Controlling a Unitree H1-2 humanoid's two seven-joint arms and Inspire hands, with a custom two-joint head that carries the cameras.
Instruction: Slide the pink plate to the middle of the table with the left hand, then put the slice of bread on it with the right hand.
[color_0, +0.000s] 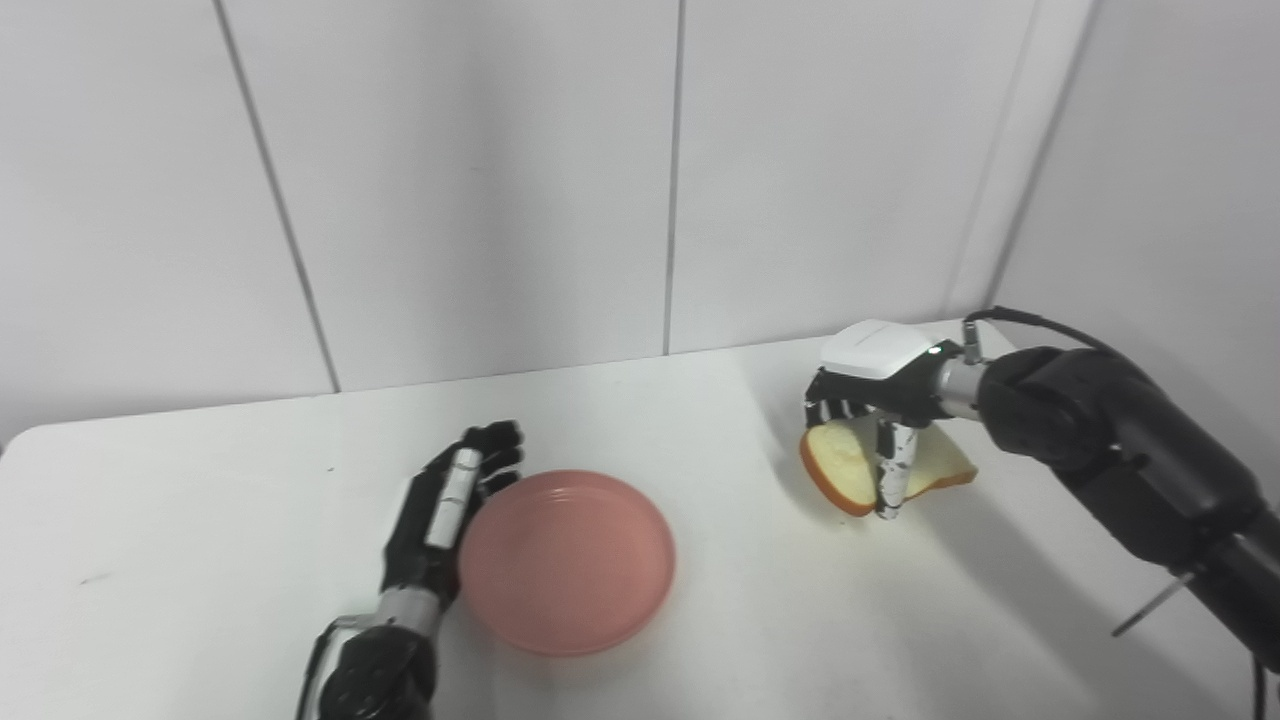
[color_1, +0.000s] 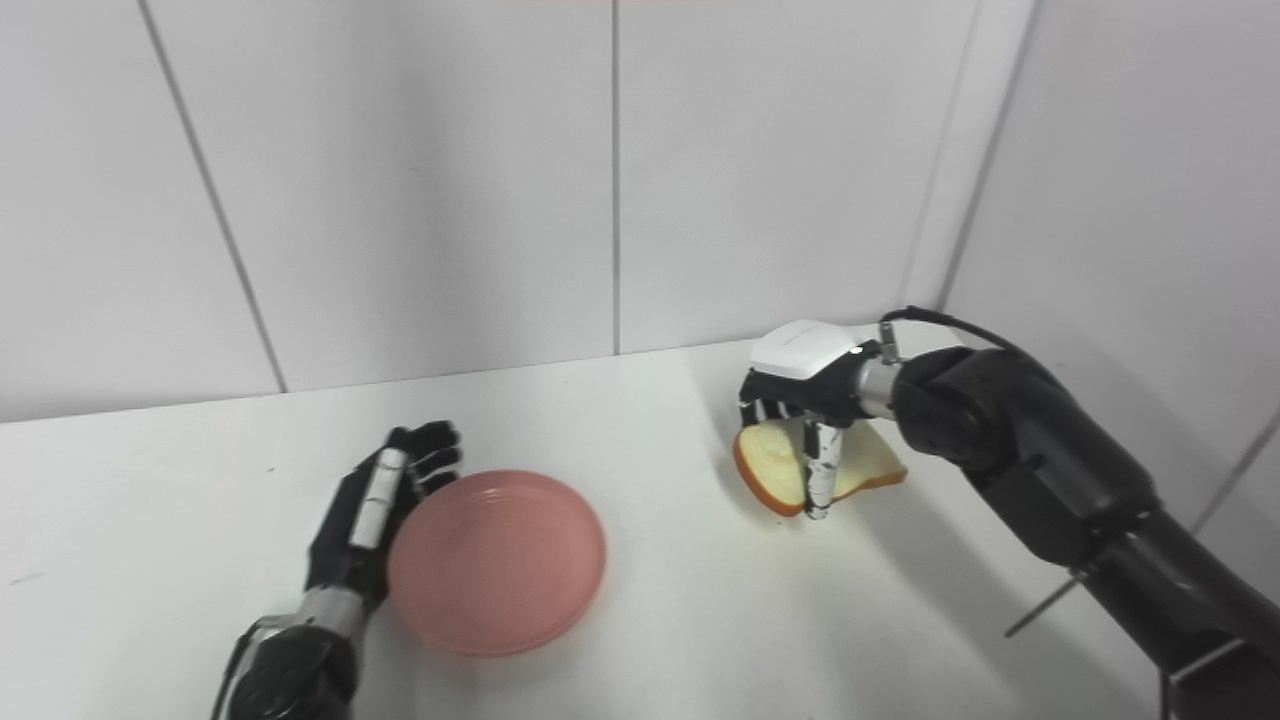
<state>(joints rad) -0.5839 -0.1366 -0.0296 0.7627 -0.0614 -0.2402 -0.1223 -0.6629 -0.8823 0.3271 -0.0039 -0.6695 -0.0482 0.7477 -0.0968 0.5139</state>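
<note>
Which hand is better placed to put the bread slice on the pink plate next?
Right hand: it is closed on the pale, brown-crusted bread slice. The left hand rests beside the round pink plate.

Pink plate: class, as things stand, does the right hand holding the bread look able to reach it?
Probably yes. Only bare table lies between the right hand, shut on the bread slice, and the pink plate; the left hand sits at the plate's far side.
</note>
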